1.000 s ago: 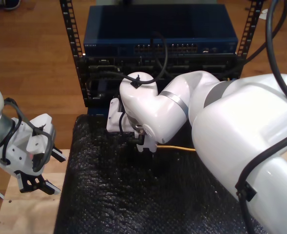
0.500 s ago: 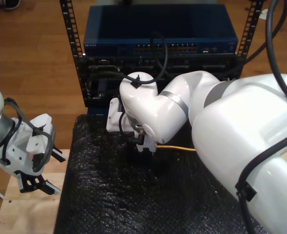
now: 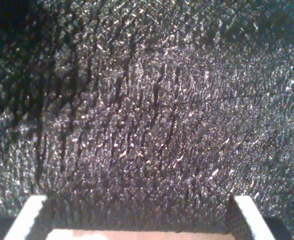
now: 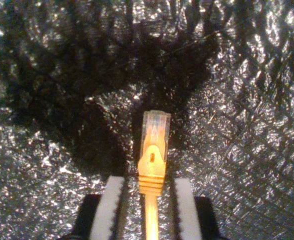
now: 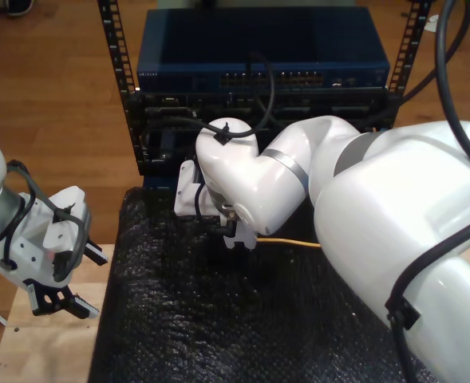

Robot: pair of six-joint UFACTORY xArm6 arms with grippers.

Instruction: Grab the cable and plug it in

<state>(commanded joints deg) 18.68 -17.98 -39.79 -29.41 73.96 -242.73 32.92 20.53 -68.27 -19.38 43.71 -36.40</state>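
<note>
The yellow cable (image 4: pixel 151 210) runs between the two white fingers (image 4: pixel 113 200) of my second gripper (image 4: pixel 149 182), which is shut on it just behind the boot. Its clear plug (image 4: pixel 155 127) sticks out past the fingertips over the black foam mat (image 4: pixel 246 165). In the exterior view the cable (image 5: pixel 292 242) trails toward that view's right from under my second gripper (image 5: pixel 233 239), low on the mat below the rack. My first gripper (image 5: pixel 59 302) hangs open at the mat's edge on the exterior view's left. Its fingertips (image 3: pixel 34 207) stand wide apart with nothing between them.
A blue network switch (image 5: pixel 262 56) with a row of ports (image 5: pixel 274 78) sits in the rack behind the mat (image 5: pixel 219 327). Black cables hang over the rack's front. A wooden table (image 5: pixel 43 351) shows beside the mat on the exterior view's left.
</note>
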